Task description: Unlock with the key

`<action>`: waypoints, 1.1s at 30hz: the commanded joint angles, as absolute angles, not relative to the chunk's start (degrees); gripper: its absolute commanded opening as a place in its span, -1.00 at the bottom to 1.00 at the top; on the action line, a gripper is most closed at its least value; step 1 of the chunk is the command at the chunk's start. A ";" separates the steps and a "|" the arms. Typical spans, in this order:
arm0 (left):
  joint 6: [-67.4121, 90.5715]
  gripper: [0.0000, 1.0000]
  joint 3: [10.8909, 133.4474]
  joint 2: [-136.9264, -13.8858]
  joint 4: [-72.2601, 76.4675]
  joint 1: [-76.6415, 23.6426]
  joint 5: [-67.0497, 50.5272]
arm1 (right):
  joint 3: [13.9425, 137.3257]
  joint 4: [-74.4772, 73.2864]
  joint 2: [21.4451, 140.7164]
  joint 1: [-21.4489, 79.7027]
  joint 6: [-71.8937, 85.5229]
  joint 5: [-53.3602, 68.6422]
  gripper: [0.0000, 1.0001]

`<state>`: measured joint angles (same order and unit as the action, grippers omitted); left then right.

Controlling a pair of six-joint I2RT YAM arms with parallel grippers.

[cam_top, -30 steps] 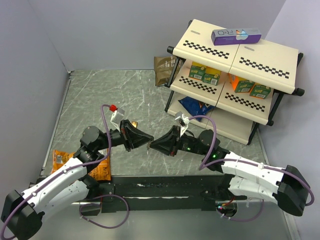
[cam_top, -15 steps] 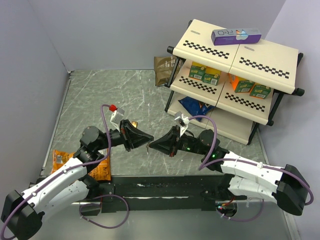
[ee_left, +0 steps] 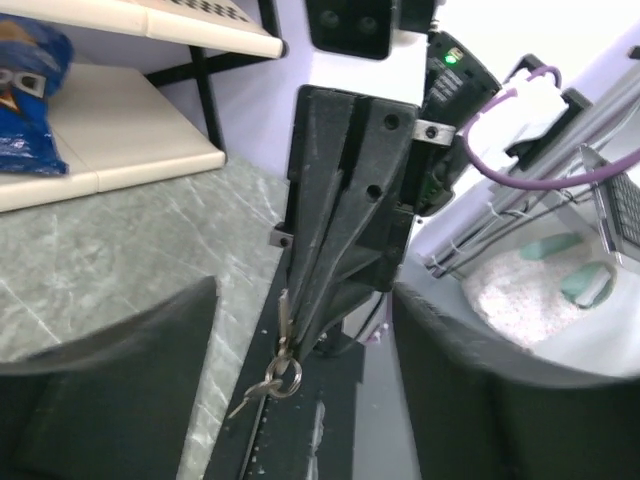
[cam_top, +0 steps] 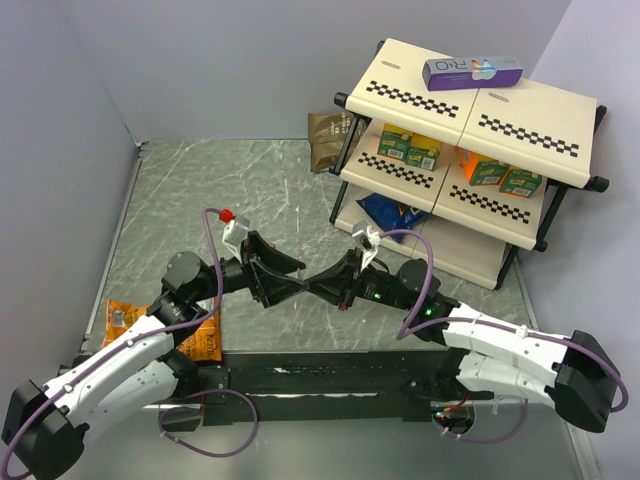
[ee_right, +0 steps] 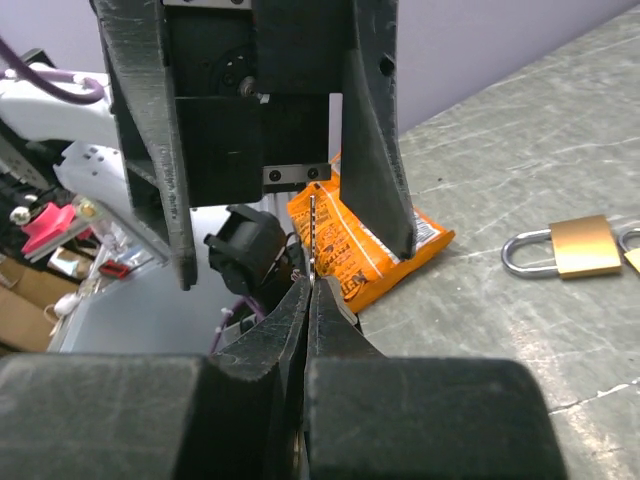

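One tiny key [ee_right: 313,235] sticks up from my right gripper [ee_right: 308,292], pinched tight in the air so it cannot drop. My left gripper [cam_top: 288,277] stands wide on both sides of it, holding nothing. The padlock [ee_right: 585,245] lies flat on the table [cam_top: 200,190], well apart.

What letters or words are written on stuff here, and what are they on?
"R O": big letters on the purple box on top of the shelf; the small mark between them is unclear.
Orange snack bag: print too blurred to read.
Green cartons: print too small to read.
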<state>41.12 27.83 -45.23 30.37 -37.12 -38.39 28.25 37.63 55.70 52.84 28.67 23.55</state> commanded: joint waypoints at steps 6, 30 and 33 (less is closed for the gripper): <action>39.46 0.99 30.67 -40.96 19.28 -37.26 -21.34 | 26.90 35.69 52.30 50.28 28.48 18.64 -1.00; 54.41 0.99 19.60 -62.48 12.56 -30.61 0.63 | 18.19 10.11 25.05 46.05 27.95 4.22 -1.00; 53.53 0.99 19.33 -66.17 15.03 -27.09 -0.96 | 18.11 9.23 23.73 46.05 27.95 4.04 -1.00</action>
